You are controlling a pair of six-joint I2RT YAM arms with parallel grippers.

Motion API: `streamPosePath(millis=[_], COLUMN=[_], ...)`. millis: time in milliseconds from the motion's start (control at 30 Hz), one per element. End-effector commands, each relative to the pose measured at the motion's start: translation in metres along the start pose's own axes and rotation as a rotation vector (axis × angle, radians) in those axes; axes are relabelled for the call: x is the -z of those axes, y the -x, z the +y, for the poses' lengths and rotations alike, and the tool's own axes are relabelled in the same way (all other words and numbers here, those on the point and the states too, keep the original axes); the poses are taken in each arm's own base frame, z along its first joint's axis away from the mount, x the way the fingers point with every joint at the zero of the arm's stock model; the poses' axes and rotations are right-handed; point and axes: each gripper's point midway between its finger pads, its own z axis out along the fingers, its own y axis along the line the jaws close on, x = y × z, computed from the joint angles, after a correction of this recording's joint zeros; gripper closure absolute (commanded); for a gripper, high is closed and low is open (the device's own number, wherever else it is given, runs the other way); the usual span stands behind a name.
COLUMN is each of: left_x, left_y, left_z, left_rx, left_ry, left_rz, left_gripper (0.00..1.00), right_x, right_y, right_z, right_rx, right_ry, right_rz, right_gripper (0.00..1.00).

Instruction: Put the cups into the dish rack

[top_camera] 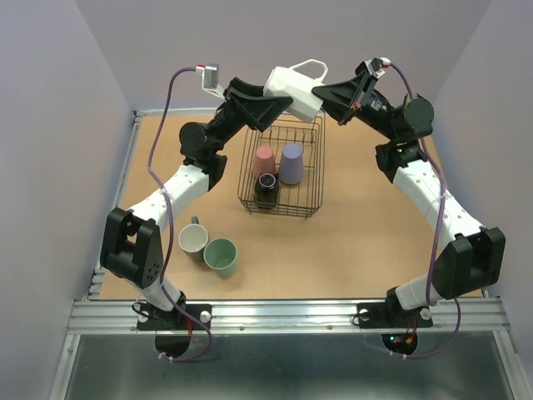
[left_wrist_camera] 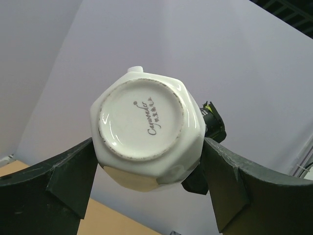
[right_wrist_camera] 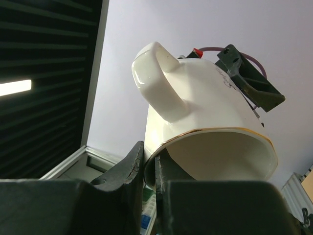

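A: Above the brown table [top_camera: 375,250], why two pincers on one white mug [top_camera: 291,87]?

B: A handover, we reckon: right pincer [right_wrist_camera: 150,166] clamps its rim, left pincer [left_wrist_camera: 149,171] straddles its base wide, grip unclear; rack [top_camera: 279,212] beneath both.

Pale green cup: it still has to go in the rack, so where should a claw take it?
Pinch the rim of the pale green cup from above on its right side, one finger inside: it seems upright, mouth up, no handle, and the cream-lined mug crowds its left.
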Motion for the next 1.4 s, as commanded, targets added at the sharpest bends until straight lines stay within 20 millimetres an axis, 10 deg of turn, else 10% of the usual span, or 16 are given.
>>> streamPosePath(millis=[0,200,533,633,767,933,1100,1367], left_x=[-0.011,-0.014,-0.017,-0.018,-0.018,-0.018,-0.014,-0.004], left_y=[0.033,0.035,0.034,0.033,0.033,0.033,0.025,0.019], left_z=[-0.073,-0.083,-0.084,-0.084,-0.082,-0.078,-0.072,-0.055], left_rx=[-0.099,-0.079,-0.074,-0.065,-0.053,-0.091,-0.113,-0.16], left_ry=[-0.249,-0.284,-0.287,-0.294,-0.285,-0.237,-0.189,-0.078], left_rz=[-0.098,-0.104,-0.102,-0.097,-0.1,-0.082,-0.041,0.001], left_gripper=[0.16,0.01,0.06,0.29,0.94,1.0,1.0,1.0], right_x=[-0.001,-0.002,-0.003,-0.002,0.0,0.008,0.016,0.029], right_y=[-0.01,-0.012,-0.015,-0.015,-0.017,-0.02,-0.026,-0.031], right_z=[0.016,0.011,0.008,0.006,0.002,-0.015,-0.035,-0.06], right_rx=[0.033,0.015,-0.006,-0.011,-0.006,-0.012,-0.016,0.015], right_ry=[0.083,0.086,0.095,0.096,0.092,0.055,0.007,-0.095], right_rz=[0.018,0.021,0.02,0.016,0.02,0.017,0.028,0.04], right_gripper=[1.0,1.0,1.0,1.0,1.0,0.99,0.51,0.04])
